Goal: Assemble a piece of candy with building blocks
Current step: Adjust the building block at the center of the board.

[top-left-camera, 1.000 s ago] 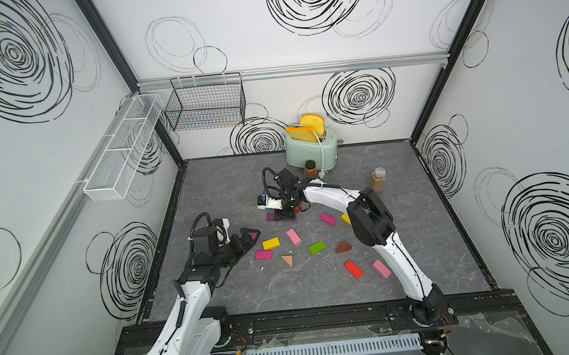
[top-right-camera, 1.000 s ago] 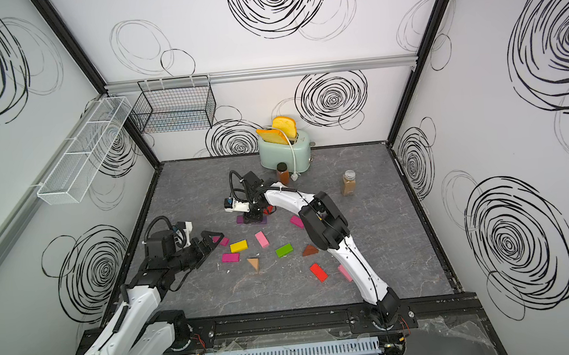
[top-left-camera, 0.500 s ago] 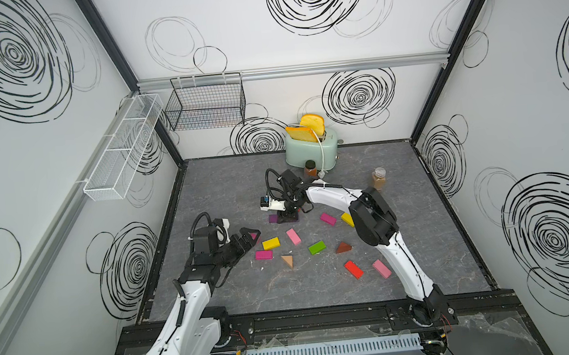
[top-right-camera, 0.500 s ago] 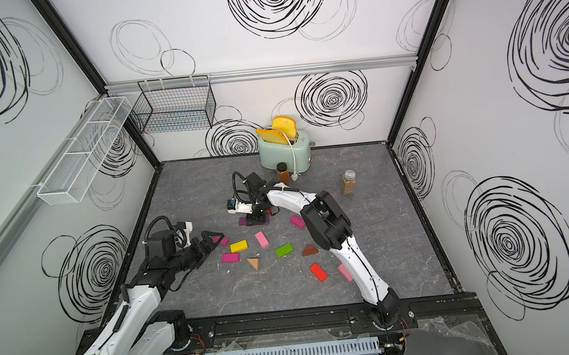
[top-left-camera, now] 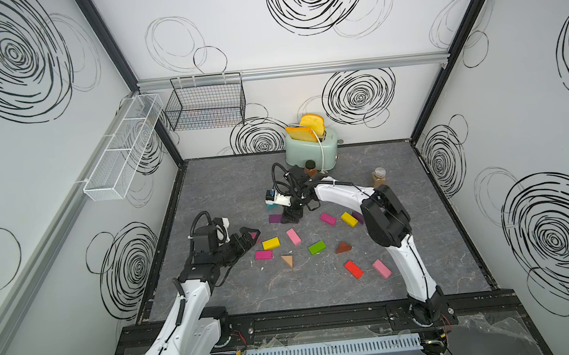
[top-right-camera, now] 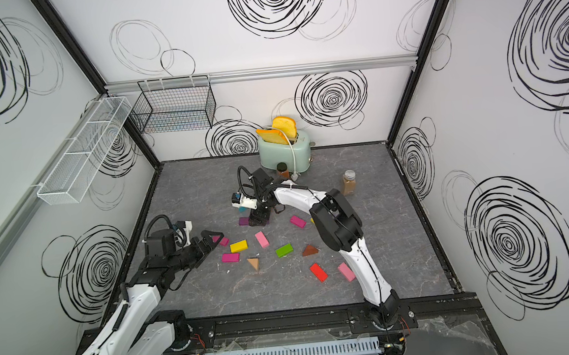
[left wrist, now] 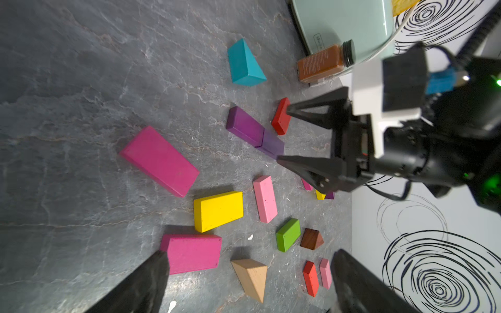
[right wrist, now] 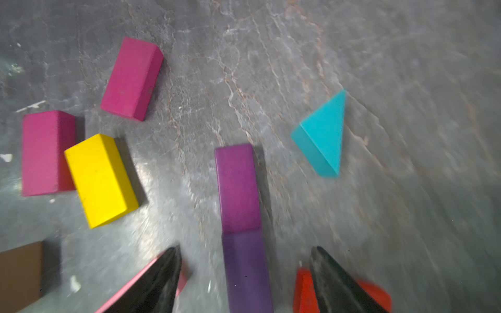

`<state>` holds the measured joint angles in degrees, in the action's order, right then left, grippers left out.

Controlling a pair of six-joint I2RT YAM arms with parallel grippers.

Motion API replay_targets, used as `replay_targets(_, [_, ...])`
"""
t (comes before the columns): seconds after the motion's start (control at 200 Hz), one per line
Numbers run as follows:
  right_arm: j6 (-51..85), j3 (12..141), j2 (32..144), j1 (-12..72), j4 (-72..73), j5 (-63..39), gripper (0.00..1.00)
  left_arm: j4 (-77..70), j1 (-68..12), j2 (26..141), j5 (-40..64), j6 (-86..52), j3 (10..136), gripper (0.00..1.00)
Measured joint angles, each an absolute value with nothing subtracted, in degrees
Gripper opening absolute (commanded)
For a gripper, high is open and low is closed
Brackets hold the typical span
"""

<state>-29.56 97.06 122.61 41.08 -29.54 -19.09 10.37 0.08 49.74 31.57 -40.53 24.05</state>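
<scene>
Two purple bricks lie end to end on the table, a lighter one (right wrist: 237,189) and a darker one (right wrist: 246,271). My right gripper (right wrist: 245,252) is open astride the darker brick (left wrist: 271,142), fingers clear of its sides; in both top views it (top-left-camera: 291,216) (top-right-camera: 258,219) points down there. A teal wedge (right wrist: 324,135) lies just beyond, a red brick (right wrist: 303,292) beside one finger. My left gripper (left wrist: 249,281) (top-left-camera: 251,235) is open and empty, low over a magenta brick (left wrist: 191,253) and a tan wedge (left wrist: 252,276). Yellow (top-left-camera: 270,243), pink (top-left-camera: 293,236) and green (top-left-camera: 316,247) bricks lie scattered.
A mint toaster (top-left-camera: 310,146) with toast stands at the back, with a brown spice jar (top-left-camera: 310,167) in front of it and another jar (top-left-camera: 378,177) to its right. Wire baskets (top-left-camera: 206,104) (top-left-camera: 123,154) hang on the walls. A red (top-left-camera: 353,269) and a pink brick (top-left-camera: 381,269) lie near the front.
My right gripper has opened, letting go of the darker purple brick, which now lies on the table against the lighter one. The left arm has not moved.
</scene>
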Motion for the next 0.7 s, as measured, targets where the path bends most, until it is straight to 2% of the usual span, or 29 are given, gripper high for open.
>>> replay_targets(0.15, [-18.31,81.23,105.78,41.21,-24.77,-17.32,0.79,10.83,-2.22,52.56,30.04,-37.12,28.86,0.98])
replay_targets(0.25, [-11.57,72.75,100.2,43.38,-21.67,-16.14,0.78,11.09,-3.66,53.58,29.26,-35.24,30.13,0.98])
replay_targets(0.385, [-6.22,67.7,102.96,46.89,-20.27,-15.14,0.76,11.73,-4.51,53.56,29.15,-34.94,30.11,0.98])
replay_targets(0.7, [-4.29,71.4,110.52,48.03,-18.65,-12.93,0.7,12.1,-4.51,53.56,29.12,-34.94,30.11,0.98])
